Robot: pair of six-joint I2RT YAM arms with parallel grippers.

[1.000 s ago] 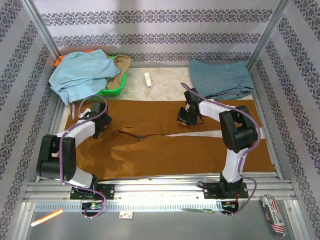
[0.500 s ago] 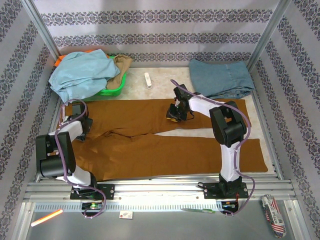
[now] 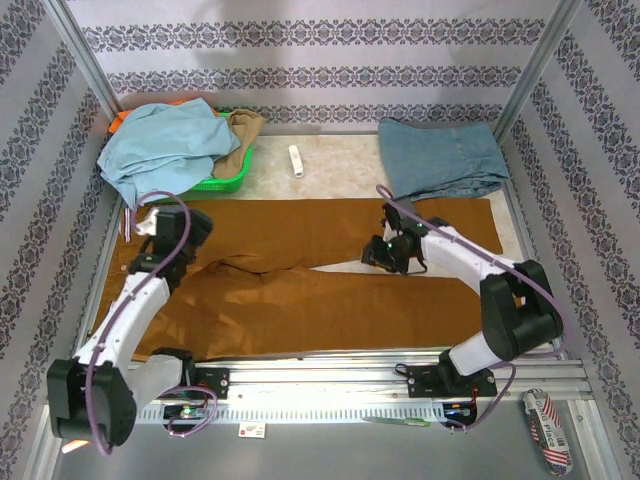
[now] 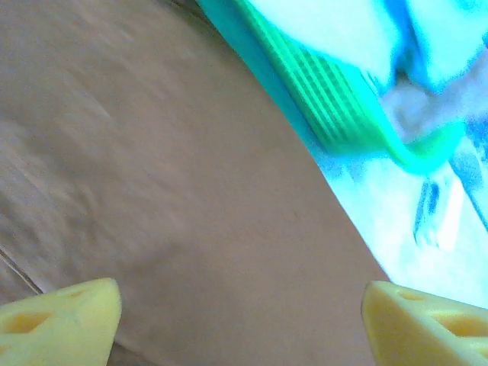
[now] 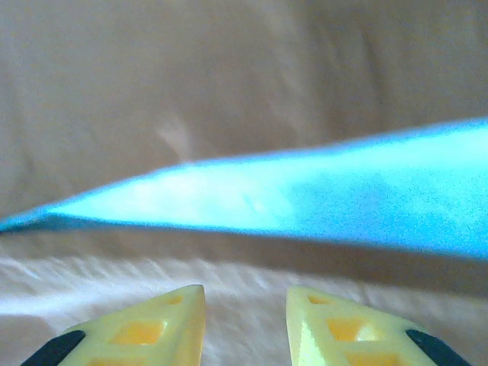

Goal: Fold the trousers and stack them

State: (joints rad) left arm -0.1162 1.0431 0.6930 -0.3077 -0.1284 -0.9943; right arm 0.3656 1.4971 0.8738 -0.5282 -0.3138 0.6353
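The rust-brown trousers (image 3: pixel 280 310) lie spread flat across the table, waist at the left and both legs running right. My left gripper (image 3: pixel 172 238) hovers over the waist's far left corner. It is open, its yellow fingertips (image 4: pixel 61 320) wide apart above bare brown cloth (image 4: pixel 152 152). My right gripper (image 3: pixel 385 252) sits low where the two legs split. It is open by a narrow gap (image 5: pixel 245 324) with nothing between the tips. Cloth (image 5: pixel 191 76) lies ahead of it, and a wedge of bare mat (image 5: pixel 320 198) shows between the legs.
A green basket (image 3: pixel 228 180) at the back left holds a pale light-blue garment (image 3: pixel 160 145) and a tan one (image 3: pixel 243 128). Its rim (image 4: pixel 343 114) is close to my left gripper. Folded blue denim (image 3: pixel 440 155) lies at the back right. A small white object (image 3: pixel 295 160) lies on the mat.
My right gripper has moved right and nearer, from the far leg to the gap between the legs. The left arm has swung out and its gripper risen over the waist.
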